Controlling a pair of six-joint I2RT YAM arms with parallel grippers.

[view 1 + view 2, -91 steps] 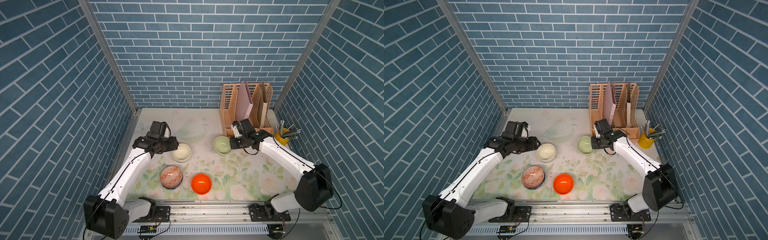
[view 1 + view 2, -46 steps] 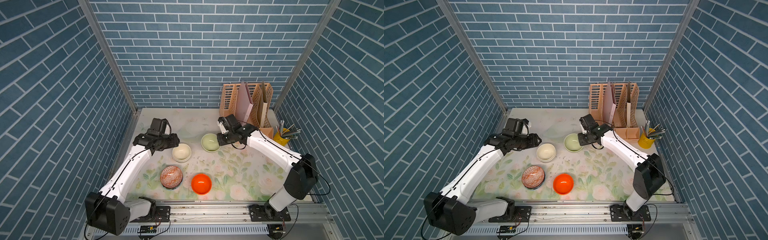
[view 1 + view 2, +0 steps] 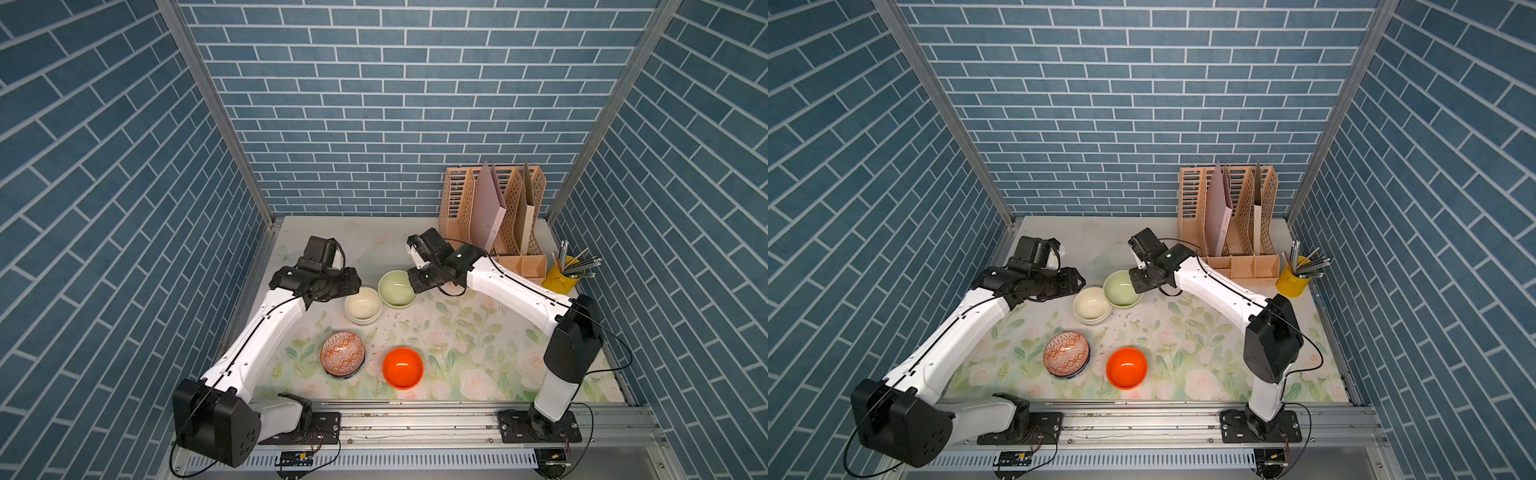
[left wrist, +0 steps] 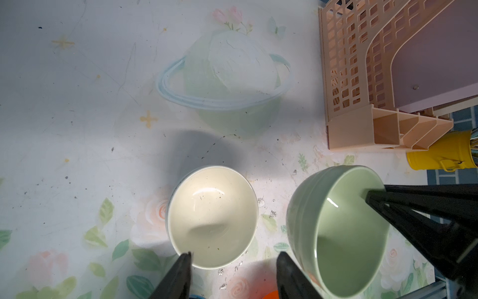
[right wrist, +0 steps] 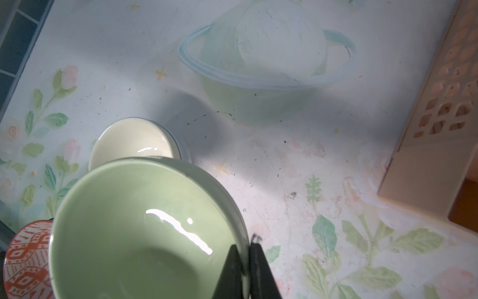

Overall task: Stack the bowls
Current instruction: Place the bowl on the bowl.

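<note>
- Right wrist view: the right tool (image 5: 244,249) is clenched on the rim of the green bowl (image 5: 134,233), with one finger inside the wall and one outside.
- In both top views the green bowl is held tilted by that tool, over the middle of the bench (image 3: 457,332) toward the back. I cannot tell whether it touches the bench.
- The cream bowl (image 3: 363,304) stands just beside it. The left wrist view shows a narrow gap between the two.
- The cream bowl sits nested in a lower bowl (image 3: 362,323), of which only a rim shows.
- The left tool (image 4: 234,259) is released and empty, its jaws partly spread. It hovers at the cream bowl's near rim. One finger (image 4: 181,274) overlaps that rim in the picture, and I cannot tell whether it touches.
- Nearer the front, the patterned bowl (image 3: 343,353) rests in a dark bowl (image 3: 348,376) whose edge peeks out below.
- The orange bowl (image 3: 402,368) stands alone on the bench, near the patterned bowl but apart from it.
- A file rack (image 3: 490,208) stands at the back right, with a yellow cup (image 3: 563,280) of pencils beside it.
</note>
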